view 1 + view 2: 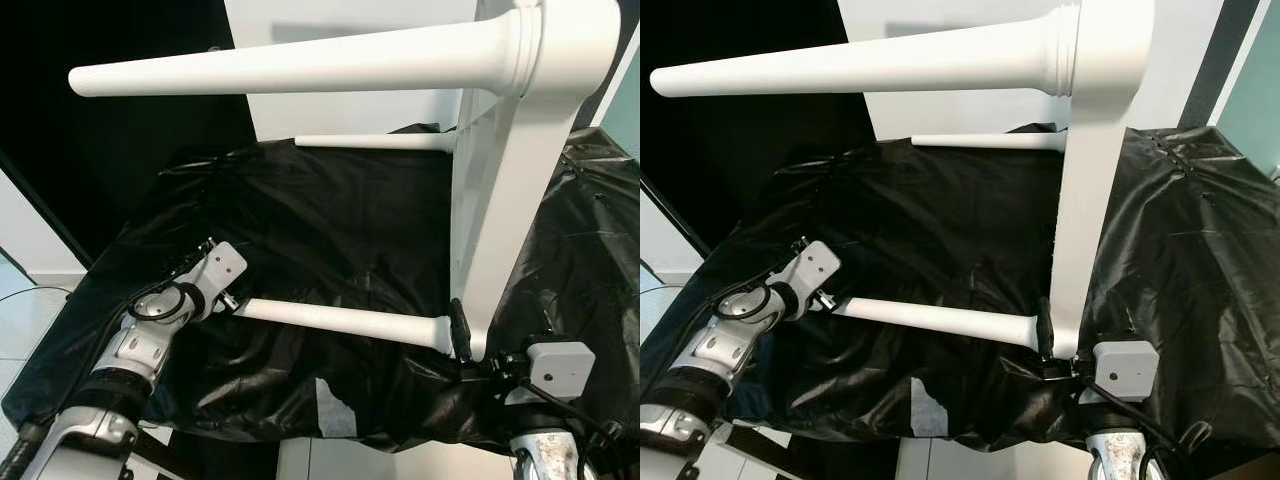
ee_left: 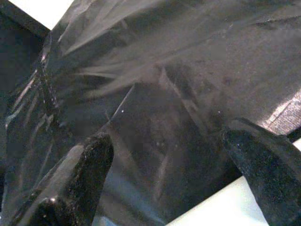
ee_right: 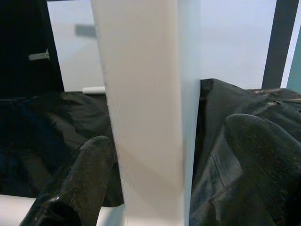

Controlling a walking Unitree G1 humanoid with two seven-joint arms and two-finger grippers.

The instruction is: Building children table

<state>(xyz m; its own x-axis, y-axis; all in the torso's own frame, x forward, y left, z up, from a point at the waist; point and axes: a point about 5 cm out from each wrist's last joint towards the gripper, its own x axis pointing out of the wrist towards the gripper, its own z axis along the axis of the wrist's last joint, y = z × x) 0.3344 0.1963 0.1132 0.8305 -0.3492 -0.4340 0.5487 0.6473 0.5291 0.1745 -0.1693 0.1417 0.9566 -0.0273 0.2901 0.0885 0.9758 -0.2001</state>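
White children's table (image 1: pixel 490 200): stands on its side on black plastic sheeting (image 1: pixel 320 220) that covers the work surface, tabletop upright and edge-on near the sheeting's right half, close to the near edge.

Legs: three visible, all white, tapered, pointing to the robot's left. Upper leg (image 1: pixel 300 62) juts out high over the sheeting; far leg (image 1: pixel 375 142) lies toward the far edge; near leg (image 1: pixel 340 320) runs just above the sheeting along the near edge.

Left gripper (image 1: pixel 232 297): at the thin tip of the near leg, arm bent and reaching in from the near left corner. In its wrist view the fingers (image 2: pixel 80 183) stand wide apart with sheeting and part of the near leg between them.

Right gripper (image 3: pixel 164 179): at the tabletop's lower near corner, fingers spread either side of the white slab edge, not clearly pressing it.

Surroundings: a white wall panel (image 1: pixel 350 20) behind the far edge; a dark backdrop (image 1: pixel 110 150) at far left.
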